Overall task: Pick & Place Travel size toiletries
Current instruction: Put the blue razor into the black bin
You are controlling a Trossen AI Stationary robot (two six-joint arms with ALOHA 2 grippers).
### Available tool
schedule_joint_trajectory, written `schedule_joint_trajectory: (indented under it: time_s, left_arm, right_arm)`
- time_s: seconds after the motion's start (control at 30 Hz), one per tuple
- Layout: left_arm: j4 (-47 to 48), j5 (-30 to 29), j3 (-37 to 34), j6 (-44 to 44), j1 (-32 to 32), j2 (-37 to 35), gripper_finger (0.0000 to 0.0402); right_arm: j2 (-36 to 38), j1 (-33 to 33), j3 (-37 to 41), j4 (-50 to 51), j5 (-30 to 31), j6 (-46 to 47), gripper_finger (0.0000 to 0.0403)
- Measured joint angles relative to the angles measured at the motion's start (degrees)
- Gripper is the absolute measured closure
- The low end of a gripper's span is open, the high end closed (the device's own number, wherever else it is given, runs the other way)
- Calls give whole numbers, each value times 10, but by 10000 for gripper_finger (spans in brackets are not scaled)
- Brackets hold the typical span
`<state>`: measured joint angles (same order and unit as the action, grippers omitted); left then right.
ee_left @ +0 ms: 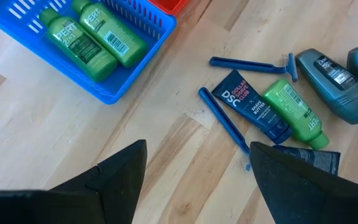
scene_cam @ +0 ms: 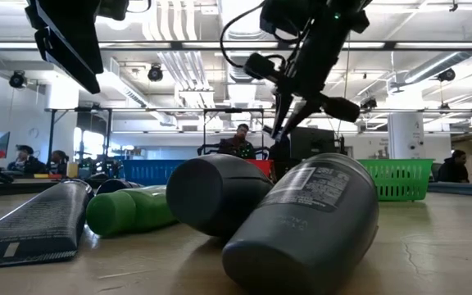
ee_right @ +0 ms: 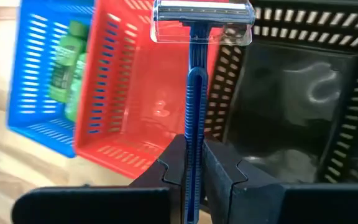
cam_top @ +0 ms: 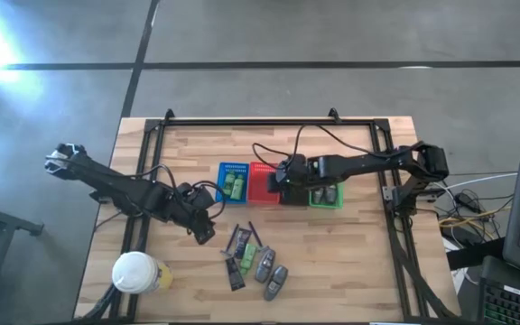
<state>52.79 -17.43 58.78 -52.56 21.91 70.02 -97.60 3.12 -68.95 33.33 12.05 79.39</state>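
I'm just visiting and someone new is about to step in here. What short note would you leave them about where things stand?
Right gripper: shut on a blue razor, held above the red basket and black basket.
Left gripper: open, empty, hovering over the table between the blue basket and the loose pile.
Done: two green tubes in the blue basket.
Left: drop the held razor; then two razors, two dark tubes, a green tube and grey bottles on the table.

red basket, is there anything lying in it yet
No, the red basket shows only its bare floor; the razor in the right tool hangs above it.
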Motion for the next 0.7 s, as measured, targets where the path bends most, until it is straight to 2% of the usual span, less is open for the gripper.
schedule_joint_trajectory:
  time_s: [0.33, 0.5, 0.7]
  left_arm:
    - [0, 0, 0, 0, 0, 0, 113]
    - [0, 3, 0, -1, 0, 0, 113]
    - [0, 3, 0, -3, -1, 0, 113]
  right_arm:
    - [-10, 5, 1, -38, -4, 7, 378]
    - [-9, 5, 6, 54, -7, 9, 378]
    - [-8, 21, 23, 51, -5, 28, 371]
